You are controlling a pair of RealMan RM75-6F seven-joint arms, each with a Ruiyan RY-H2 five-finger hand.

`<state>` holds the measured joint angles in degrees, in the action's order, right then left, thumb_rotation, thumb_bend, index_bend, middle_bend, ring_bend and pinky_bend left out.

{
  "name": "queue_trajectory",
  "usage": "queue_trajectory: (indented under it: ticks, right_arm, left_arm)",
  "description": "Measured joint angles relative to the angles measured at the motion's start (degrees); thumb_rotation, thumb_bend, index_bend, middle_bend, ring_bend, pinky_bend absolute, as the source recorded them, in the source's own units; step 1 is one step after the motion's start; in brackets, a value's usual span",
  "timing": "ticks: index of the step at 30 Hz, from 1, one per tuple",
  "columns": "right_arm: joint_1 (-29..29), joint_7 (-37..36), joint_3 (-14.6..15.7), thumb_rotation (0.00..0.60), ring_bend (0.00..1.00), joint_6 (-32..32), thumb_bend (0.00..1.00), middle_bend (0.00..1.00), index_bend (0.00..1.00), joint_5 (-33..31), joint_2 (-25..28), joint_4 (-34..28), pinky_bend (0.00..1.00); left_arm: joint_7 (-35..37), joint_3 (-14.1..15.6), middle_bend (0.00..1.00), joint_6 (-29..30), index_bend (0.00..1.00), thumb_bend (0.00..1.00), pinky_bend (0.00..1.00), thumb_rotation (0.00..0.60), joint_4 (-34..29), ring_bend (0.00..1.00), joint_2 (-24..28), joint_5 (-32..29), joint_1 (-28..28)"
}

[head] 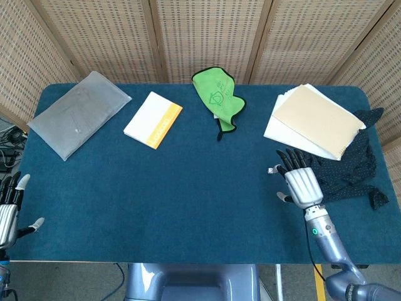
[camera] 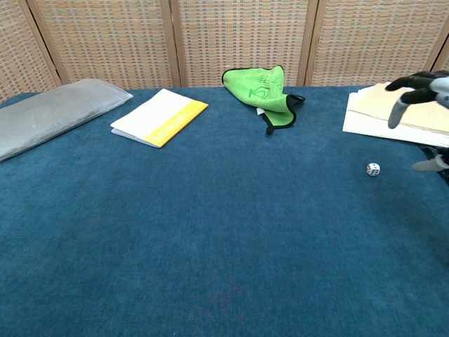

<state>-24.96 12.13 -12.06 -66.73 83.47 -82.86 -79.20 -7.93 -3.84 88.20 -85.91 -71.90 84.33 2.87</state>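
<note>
Item: die (head: 270,170), small, hard, light, likely to roll; on the desk (head: 188,188) at nine o'clock of my right hand (head: 302,184), fingers spread, empty. Pinch opposite faces.

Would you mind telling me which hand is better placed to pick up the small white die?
Right. The right hand hovers open just beside the small white die, fingers apart. The left hand sits at the table's far opposite edge, well away from it.
</note>
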Motion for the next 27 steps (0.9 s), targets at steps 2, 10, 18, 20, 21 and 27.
queue_trajectory:
  ticks: [2, 10, 18, 20, 21, 27]
  right_arm:
    - [-2.0, 0.7, -1.2, 0.600, 0.00, 3.0, 0.28, 0.20, 0.46, -2.5, -1.4, 2.3, 0.07]
    - [-8.4, 2.2, -4.2, 0.600, 0.00, 11.1, 0.34, 0.21, 0.47, -9.7, -6.8, 12.6, 0.07]
    - [-10.8, 0.2, -4.5, 0.600, 0.00, 14.6, 0.36, 0.22, 0.49, -12.9, -10.1, 20.7, 0.07]
    - [-11.0, -0.5, -4.3, 0.600, 0.00, 15.0, 0.36, 0.22, 0.50, -13.2, -10.6, 21.9, 0.07]
    - [-11.1, -0.9, -4.2, 0.600, 0.00, 15.2, 0.36, 0.22, 0.51, -13.5, -10.9, 22.6, 0.07]
    - [-11.4, -2.5, -3.2, 0.600, 0.00, 16.1, 0.37, 0.24, 0.53, -14.0, -12.2, 25.4, 0.07]
  left_arm:
    - [0.3, -0.1, 0.00, -0.5, 0.00, 0.00, 0.00, 0.600, 0.3, 0.00, 0.0, -0.4, 0.2]
    - [0.4, -0.5, 0.00, -2.0, 0.00, 0.00, 0.00, 0.600, 0.8, 0.00, -0.2, -1.4, 1.0]
    - [-0.1, -0.4, 0.00, -3.1, 0.00, 0.00, 0.00, 0.600, 0.9, 0.00, -0.4, -1.9, 1.5]
    - [-0.2, -0.4, 0.00, -3.2, 0.00, 0.00, 0.00, 0.600, 0.9, 0.00, -0.5, -1.9, 1.6]
    - [-0.3, -0.4, 0.00, -3.2, 0.00, 0.00, 0.00, 0.600, 0.9, 0.00, -0.5, -1.9, 1.6]
    - [-0.7, -0.3, 0.00, -3.1, 0.00, 0.00, 0.00, 0.600, 0.7, 0.00, -0.6, -1.8, 1.7]
